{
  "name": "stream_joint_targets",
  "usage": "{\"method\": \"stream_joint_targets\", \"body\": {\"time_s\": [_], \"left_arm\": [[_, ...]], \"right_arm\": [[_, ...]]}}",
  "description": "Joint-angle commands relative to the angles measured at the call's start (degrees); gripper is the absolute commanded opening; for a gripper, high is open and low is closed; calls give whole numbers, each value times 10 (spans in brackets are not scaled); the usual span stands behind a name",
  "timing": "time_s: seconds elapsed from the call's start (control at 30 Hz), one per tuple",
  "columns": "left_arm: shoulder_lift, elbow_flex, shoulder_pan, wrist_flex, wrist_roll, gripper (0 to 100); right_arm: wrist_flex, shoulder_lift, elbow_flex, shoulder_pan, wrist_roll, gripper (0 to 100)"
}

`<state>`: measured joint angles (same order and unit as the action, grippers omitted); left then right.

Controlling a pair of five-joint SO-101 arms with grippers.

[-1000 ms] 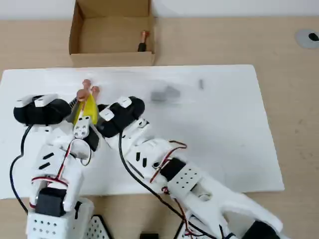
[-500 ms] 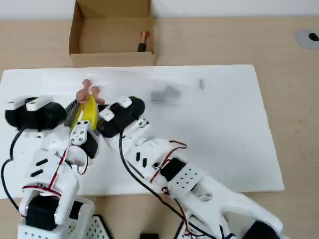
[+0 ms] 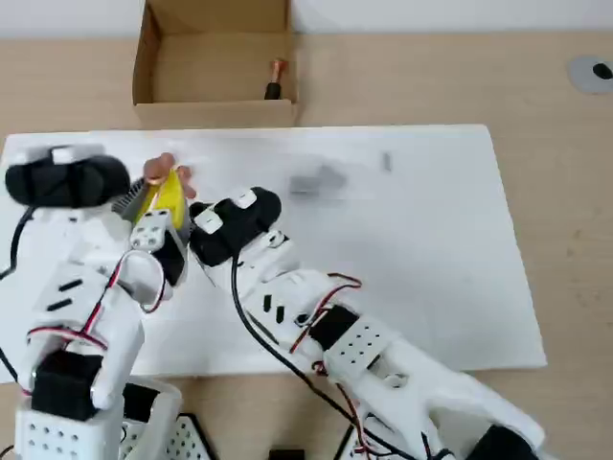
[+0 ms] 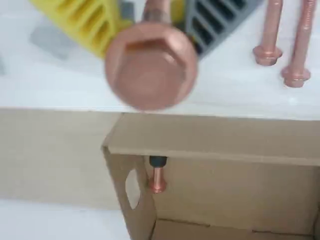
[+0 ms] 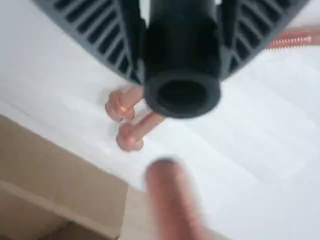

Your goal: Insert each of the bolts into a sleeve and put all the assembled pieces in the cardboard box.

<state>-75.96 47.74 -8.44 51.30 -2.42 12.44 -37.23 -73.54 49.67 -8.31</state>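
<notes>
My left gripper (image 4: 150, 17) is shut on a copper bolt (image 4: 150, 65), whose hex head faces the camera between a yellow and a grey finger. From above, that gripper (image 3: 158, 196) hovers over the mat's far left, just in front of the cardboard box (image 3: 144, 77). My right gripper (image 5: 182, 42) is shut on a black sleeve (image 5: 182, 85), its open bore facing outward close beside the held bolt (image 5: 172, 200). Two loose bolts (image 5: 127, 120) lie on the mat beneath. One assembled piece (image 3: 275, 80) lies in the box's right corner.
A white mat (image 3: 412, 249) covers the table's middle, with free room on its right half. A faint grey smudge (image 3: 316, 180) marks the mat near its far edge. A round grey fitting (image 3: 592, 72) sits at the table's far right.
The left arm has swung left and toward the box, carrying its bolt with it. The right arm has stayed almost still with the sleeve.
</notes>
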Motion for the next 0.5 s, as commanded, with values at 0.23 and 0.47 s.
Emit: {"method": "stream_joint_targets", "body": {"time_s": [0.23,0.47], "left_arm": [[15,-11,-5,-3,4,6],[15,-23,-2,-13,4,6]], "right_arm": [[13,-85,0,-37,-2,9],[13,-219,-51,-46,-3,9]]}}
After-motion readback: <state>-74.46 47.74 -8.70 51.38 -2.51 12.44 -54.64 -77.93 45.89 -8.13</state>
